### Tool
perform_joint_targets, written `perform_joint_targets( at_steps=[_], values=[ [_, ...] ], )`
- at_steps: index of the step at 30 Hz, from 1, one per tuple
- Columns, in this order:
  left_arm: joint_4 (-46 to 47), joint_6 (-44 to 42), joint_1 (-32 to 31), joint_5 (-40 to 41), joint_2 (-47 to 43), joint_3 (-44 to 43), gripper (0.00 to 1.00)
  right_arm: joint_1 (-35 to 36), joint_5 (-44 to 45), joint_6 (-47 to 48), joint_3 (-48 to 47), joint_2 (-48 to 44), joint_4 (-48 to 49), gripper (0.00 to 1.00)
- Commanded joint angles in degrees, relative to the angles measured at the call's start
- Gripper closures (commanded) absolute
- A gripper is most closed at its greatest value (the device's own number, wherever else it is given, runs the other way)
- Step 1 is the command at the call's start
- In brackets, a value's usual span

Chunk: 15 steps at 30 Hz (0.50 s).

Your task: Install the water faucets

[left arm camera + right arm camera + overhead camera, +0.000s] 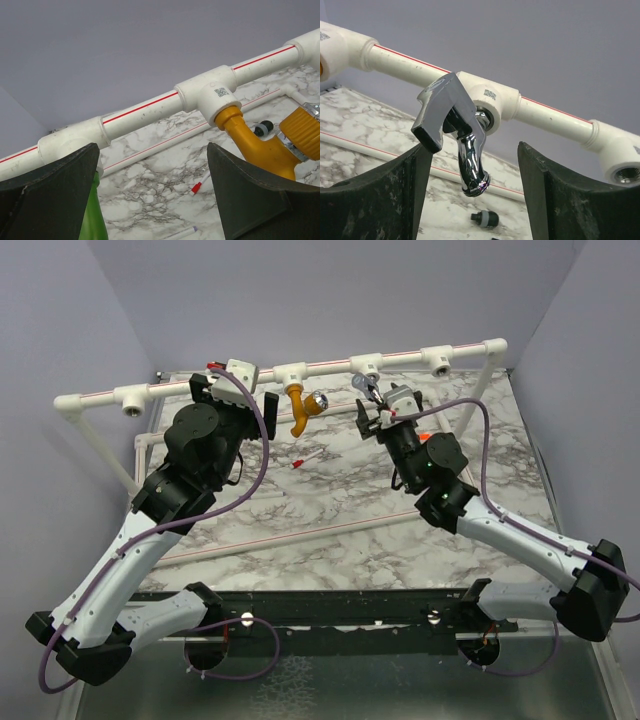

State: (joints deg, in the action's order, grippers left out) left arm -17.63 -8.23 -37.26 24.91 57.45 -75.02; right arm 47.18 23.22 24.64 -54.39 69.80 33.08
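Three taps: all up at the white pipe point(330, 365) across the far side of the table point(330, 510).
Right gripper point(472, 147): jaws stand wide apart and clamp nothing; the grey tap hangs in the gap between them.
Right fingers point(370, 200): one comes up just beside the lower corner of the tap's handle, and contact there cannot be told; the other stands clear of the tap.
Grey tap point(470, 155): seated in a tee point(495, 97), spout curving down, flat handle tilted up toward the pipe.
Left gripper point(152, 150): jaws wide, gripping nothing, raised close under the pipe.
Green tap point(94, 215): just below the left tee point(70, 140), against the inner face of one left finger point(50, 195); only a narrow strip shows. The other finger is well apart from it.
Orange tap point(250, 142): neck seated in the middle tee point(210, 95), body slanting down behind the outer side of that other finger, not touching it.
Table litter: a red-tipped stick point(198, 186), a purple-tipped stick point(186, 231) and a small black part point(485, 218) lie loose on the marble.
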Motion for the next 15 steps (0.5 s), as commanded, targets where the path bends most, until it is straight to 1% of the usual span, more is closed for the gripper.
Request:
perform_joint_targets(
  at_steps=[1, 5, 8, 11, 15],
  values=[
    [0.63, -0.49, -0.41, 1.29, 0.52, -0.38, 0.10, 0.15, -1.27, 10.59, -2.27, 0.15, -1.52, 0.26],
    [0.60, -0.44, -0.45, 1.19, 0.62, -0.47, 0.10, 0.11, -0.99, 17.22, -3.54, 2.26, 0.68, 0.26],
    [0.49, -0.30, -0.44, 1.10, 0.59, -0.47, 0.10, 0.16, -0.89, 20.28, -4.78, 3.96, 2.16, 0.26],
    [0.57, -0.41, -0.45, 1.19, 0.48, -0.39, 0.10, 0.16, -1.27, 22.03, -5.88, 5.39, 3.21, 0.27],
    [0.58, -0.60, -0.43, 1.29, 0.32, -0.30, 0.10, 0.19, -2.23, 22.60, -7.53, 6.92, 3.88, 0.32]
  ],
)
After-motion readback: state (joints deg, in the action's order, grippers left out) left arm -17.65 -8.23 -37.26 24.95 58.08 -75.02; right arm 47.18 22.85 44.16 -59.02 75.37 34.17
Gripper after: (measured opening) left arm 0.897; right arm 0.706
